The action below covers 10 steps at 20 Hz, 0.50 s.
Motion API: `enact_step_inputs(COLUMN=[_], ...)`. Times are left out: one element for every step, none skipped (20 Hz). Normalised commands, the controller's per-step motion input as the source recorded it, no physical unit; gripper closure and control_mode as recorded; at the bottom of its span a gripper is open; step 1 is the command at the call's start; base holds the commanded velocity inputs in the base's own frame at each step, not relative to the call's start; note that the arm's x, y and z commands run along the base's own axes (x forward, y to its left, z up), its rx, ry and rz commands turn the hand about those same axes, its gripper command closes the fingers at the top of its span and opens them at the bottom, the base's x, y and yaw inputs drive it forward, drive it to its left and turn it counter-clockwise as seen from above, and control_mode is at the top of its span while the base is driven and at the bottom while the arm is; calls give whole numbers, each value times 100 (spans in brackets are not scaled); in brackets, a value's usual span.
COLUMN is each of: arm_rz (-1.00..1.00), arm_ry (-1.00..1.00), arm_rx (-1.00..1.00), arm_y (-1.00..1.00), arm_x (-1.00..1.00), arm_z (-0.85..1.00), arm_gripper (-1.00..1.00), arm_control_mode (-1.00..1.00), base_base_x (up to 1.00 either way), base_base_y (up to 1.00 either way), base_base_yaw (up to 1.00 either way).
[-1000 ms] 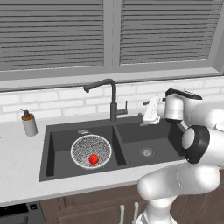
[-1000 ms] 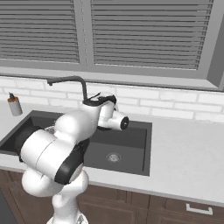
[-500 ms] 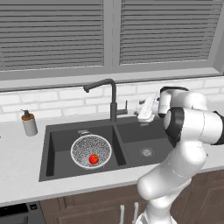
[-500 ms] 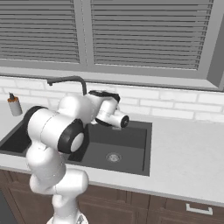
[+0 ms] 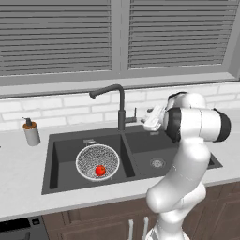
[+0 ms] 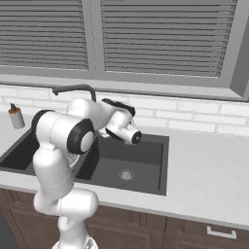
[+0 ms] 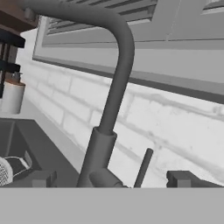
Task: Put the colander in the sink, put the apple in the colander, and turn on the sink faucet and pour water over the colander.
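Two steps of the task are done: the colander (image 5: 97,161) is set in the left basin of the sink (image 5: 70,183), and the apple (image 5: 100,170) is lying inside it, a bit to the near right of its middle. No water is seen running, so the tap step is judged to be the one left.

Over the last second the arm is seen to have swung left, and the gripper (image 5: 153,118) has been brought closer to the sink faucet (image 5: 121,105). It is now held just to the right of the faucet, above the far edge of the right basin. This is taken to mean the lever (image 7: 143,167) is being lined up for a push.

The jaws are spread wide and nothing is held in them.

The faucet stands upright on the countertop (image 5: 18,176) behind the sink, between the two basins. Its long part runs up and down. Its spout is bent over at the top and is pointed left, out over the colander. The thin lever is stuck out on the right side of the base and is tilted up.
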Motion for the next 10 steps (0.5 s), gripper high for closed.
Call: enact_step_inputs(arm_rz=[-12,-13,-13,-14,-13,-12,-12,-12,-11,-10], arm_ry=[0,0,0,1,0,0,0,0,0,1], arm_rx=[4,3,4,4,4,4,4,4,5,8], arm_y=[13,12,10,8,8,6,4,5,1,0], arm_x=[38,38,39,41,40,39,41,39,39,36], arm_z=[-8,-6,-7,-7,-8,-8,-10,-9,-9,-12], arm_gripper=[-100,-100,-100,-100,-100,-100,-100,-100,-100,-100], arm_control_mode=[-100,-100,-100,-100,-100,-100,-100,-100,-100,-100], base_base_x=[0,0,0,0,0,0,0,0,0,0], base_base_y=[0,0,0,0,0,0,0,0,0,0], base_base_yaw=[0,0,0,0,0,0,0,0,0,0])
